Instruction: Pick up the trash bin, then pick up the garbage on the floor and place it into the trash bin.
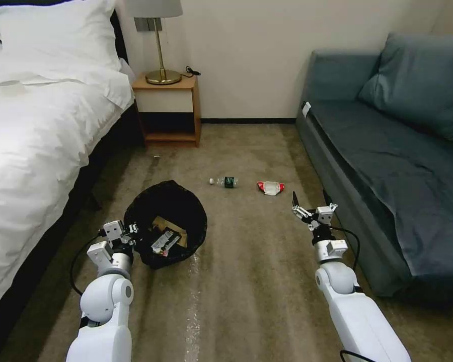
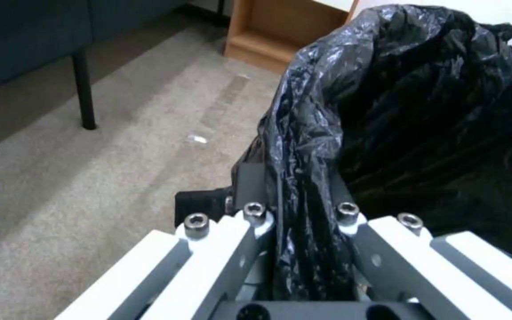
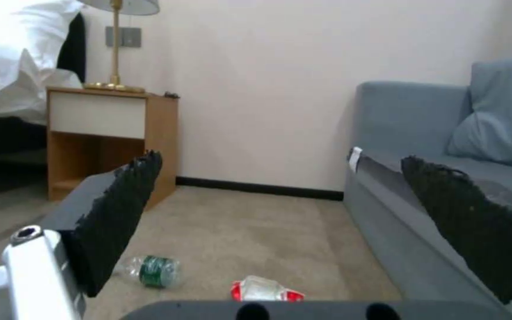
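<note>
Glossy crinkled black plastic lines the trash bin [image 1: 166, 221]; matt carpet [image 1: 246, 281], wooden nightstand [image 1: 168, 108].

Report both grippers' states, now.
Left gripper: shut on the black crinkly plastic liner at the round trash bin's rim.
Right gripper: open, empty.

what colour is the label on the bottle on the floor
Dark green, on the clear bottle; clearest in the right wrist view.
</note>
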Controlling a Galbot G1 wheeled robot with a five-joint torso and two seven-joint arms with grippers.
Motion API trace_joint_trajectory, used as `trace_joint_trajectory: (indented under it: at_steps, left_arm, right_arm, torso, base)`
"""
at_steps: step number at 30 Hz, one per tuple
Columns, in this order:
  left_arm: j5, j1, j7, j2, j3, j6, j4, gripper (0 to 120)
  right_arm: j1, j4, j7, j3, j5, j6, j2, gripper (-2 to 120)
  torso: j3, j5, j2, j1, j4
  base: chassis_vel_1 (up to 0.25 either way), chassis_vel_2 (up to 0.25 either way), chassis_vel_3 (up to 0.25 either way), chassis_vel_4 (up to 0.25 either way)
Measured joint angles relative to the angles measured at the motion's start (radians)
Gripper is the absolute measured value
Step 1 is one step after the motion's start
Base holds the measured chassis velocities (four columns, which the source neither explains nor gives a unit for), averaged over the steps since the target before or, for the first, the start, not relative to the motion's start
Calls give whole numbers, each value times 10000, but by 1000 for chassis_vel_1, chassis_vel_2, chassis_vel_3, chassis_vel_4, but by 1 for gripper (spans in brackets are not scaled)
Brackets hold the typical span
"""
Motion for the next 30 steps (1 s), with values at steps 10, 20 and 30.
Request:
trace_joint_trajectory:
  at_steps: [10, 20, 30]
  left_arm:
    - [-12, 152, 11, 23, -56, -24, -129, 4]
    - [-10, 212, 12, 27, -57, -27, -247, 4]
    - [9, 259, 12, 21, -39, -27, -277, 4]
  right_arm:
    - [-160, -1, -447, 197, -98, 35, 79, 100]
    - [-198, -18, -547, 323, -90, 60, 109, 100]
    - [-236, -93, -662, 433, -70, 152, 108, 100]
  torso:
    - [1, 0, 0, 0, 1]
    - [1, 0, 0, 0, 1]
    - [1, -1, 0, 0, 0]
  base:
    - [0, 0, 0, 0]
    - [0, 0, 0, 0]
    - [0, 0, 0, 0]
